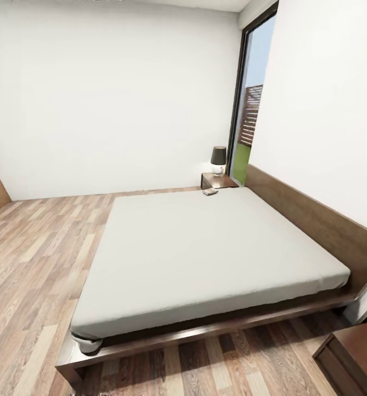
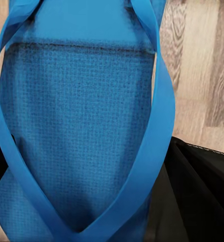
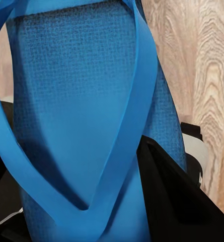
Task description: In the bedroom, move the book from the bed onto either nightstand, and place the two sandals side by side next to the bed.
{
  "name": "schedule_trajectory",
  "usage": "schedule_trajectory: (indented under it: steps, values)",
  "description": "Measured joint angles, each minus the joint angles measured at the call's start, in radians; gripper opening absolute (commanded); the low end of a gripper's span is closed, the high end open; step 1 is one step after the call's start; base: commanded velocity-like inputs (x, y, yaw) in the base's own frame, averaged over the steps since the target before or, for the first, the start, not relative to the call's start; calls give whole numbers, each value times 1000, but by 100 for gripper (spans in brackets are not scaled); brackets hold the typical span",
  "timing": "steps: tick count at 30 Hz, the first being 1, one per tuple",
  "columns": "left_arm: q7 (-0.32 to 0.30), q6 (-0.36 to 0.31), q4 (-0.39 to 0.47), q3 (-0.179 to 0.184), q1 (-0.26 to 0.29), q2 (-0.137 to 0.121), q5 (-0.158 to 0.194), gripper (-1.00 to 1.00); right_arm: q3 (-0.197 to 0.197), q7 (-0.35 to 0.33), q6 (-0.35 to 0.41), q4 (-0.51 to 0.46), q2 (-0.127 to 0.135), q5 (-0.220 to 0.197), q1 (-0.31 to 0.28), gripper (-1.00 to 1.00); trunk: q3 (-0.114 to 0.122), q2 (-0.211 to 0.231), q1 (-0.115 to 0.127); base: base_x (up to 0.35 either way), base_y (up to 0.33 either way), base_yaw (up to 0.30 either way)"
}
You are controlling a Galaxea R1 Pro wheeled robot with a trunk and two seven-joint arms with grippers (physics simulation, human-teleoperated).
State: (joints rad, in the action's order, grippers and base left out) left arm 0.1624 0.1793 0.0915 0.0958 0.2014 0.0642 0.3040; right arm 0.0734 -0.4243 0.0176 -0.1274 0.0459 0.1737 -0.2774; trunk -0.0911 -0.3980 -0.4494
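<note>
While each gripper holds 1 sandal (image 2: 76,126) (blue), book (image 1: 210,191) lies far.

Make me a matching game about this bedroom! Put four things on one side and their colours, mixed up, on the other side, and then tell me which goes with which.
Things:
1. mattress
2. sandal
3. lamp shade
4. headboard

Colours:
A. brown wood
B. bright blue
C. off-white
D. dark, nearly black

Pairs: 1-C, 2-B, 3-D, 4-A.

The mattress lies on the bed, the lamp shade sits above the far nightstand, the headboard runs along the white wall, and the sandal fills the left wrist view over the wooden floor.
</note>
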Motion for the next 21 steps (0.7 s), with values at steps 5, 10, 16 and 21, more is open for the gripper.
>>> schedule_trajectory:
  steps: [5, 10, 16, 21]
  values:
    - [0, 0, 0, 0, 0, 0, 0, -100, 0, 0, 0, 0, 0, 0, 0, -100, 0, 0, 0, 0, 0, 286]
    - [0, 0, 0, 0, 0, 0, -1, -100, 0, 0, 0, 0, 0, 0, 0, -100, 0, 0, 0, 0, 0, 286]
    - [0, 0, 0, 1, 0, -1, 0, -100, 0, 0, 0, 0, 0, 0, 0, -100, 0, 0, 0, 0, 0, 286]
    - [0, 0, 2, 53, 1, -3, 2, -100, 0, 0, 0, 0, 1, 0, 0, -100, 0, 0, 0, 0, 0, 172]
